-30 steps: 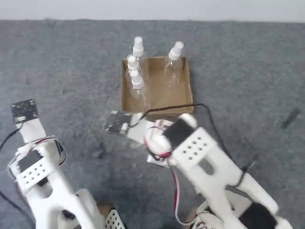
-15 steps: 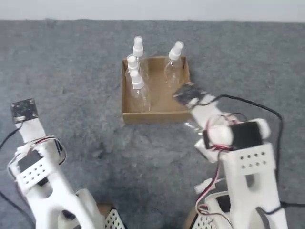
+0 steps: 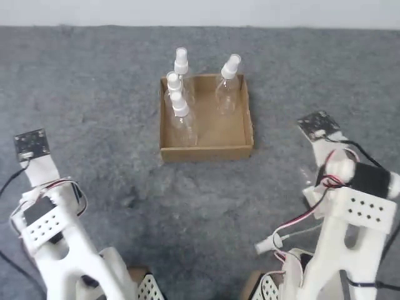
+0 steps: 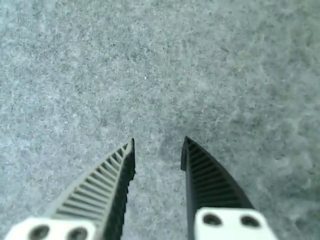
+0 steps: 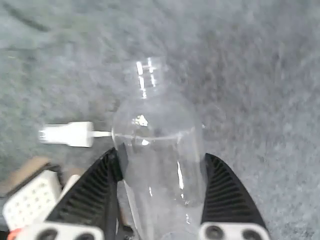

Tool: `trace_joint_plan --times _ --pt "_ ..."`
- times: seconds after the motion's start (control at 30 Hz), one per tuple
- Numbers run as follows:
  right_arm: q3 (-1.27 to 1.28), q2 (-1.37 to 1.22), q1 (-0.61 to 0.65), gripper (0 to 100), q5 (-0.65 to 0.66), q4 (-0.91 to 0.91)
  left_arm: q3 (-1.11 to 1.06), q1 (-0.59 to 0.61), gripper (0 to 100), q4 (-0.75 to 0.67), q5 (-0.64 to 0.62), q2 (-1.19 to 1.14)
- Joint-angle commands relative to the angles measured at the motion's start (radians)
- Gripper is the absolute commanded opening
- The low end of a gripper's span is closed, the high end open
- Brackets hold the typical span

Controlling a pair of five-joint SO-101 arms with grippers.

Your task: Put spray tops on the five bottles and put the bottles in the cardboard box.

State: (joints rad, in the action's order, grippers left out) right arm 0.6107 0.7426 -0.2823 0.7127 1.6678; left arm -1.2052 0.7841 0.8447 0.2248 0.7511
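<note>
Uncapped clear bottle (image 5: 157, 145) is clamped in my right gripper (image 5: 160, 159), at the right of the high view. A loose spray top (image 3: 269, 242) lies on the carpet (image 3: 94, 94) at lower right. Four capped bottles (image 3: 226, 94) stand in the cardboard box (image 3: 206, 152), upper centre. My left gripper (image 4: 158, 142) gapes over carpet, lower left.

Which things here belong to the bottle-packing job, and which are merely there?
Job: brown cardboard box; four clear plastic bottles with white spray tops; clear uncapped plastic bottle in right pincer; loose white spray top.
Merely there: grey carpet.
</note>
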Motion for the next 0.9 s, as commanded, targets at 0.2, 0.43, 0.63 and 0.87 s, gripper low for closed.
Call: trace_joint_plan --times 0.2,0.43,0.63,0.87 --pt "0.195 0.030 -0.243 7.8 0.170 -0.328 0.007 -0.002 14 -0.025 -0.011 0.029" --pt "0.350 0.030 -0.274 7.8 0.189 -0.527 0.007 0.000 14 -0.025 -0.011 0.029" --pt "0.480 0.030 -0.274 7.7 0.186 -0.717 0.007 0.000 14 -0.025 -0.011 0.028" --pt "0.545 0.030 -0.291 7.6 0.187 -0.851 -0.005 -0.002 14 -0.026 -0.008 0.035"
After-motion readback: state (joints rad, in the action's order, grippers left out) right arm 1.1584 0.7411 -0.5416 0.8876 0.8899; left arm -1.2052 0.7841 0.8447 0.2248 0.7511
